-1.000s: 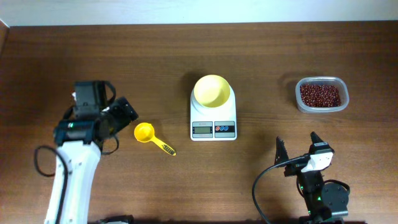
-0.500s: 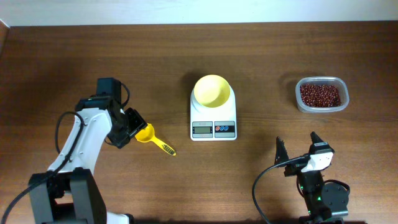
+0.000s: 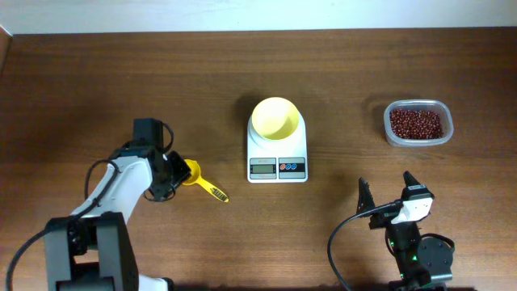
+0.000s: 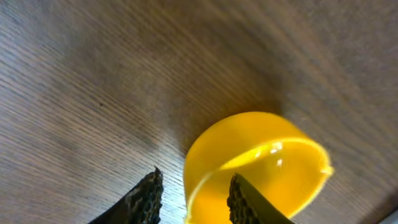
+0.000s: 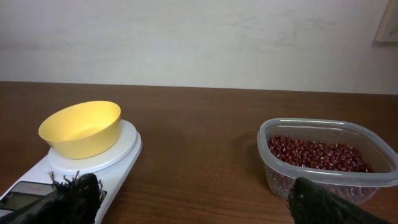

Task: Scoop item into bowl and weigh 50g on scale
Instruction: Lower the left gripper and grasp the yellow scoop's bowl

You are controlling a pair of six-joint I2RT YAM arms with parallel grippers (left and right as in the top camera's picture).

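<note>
The left gripper [image 3: 176, 175] is standing partly open at the cup of the yellow plastic handled scoop [image 3: 200, 181], which is lying on the brown wooden table [image 3: 242, 65] to the left of the scale. In the left wrist view, its fingers [image 4: 146, 196] are straddling the cup wall of the scoop [image 4: 261, 162]: one is sitting outside with a visible gap, the other inside the cup. The right gripper [image 3: 384, 182] is resting wide open near the front edge, gripping nothing.

The small round pale-yellow plastic bowl [image 3: 275, 117] is sitting on the small white square digital scale [image 3: 277, 162] at the table centre. The small dark red-brown beans [image 3: 416, 123] are lying heaped inside the clear rounded-rectangular plastic container [image 3: 418, 103], well apart to the right of the scale. The scale display is too small to read.
</note>
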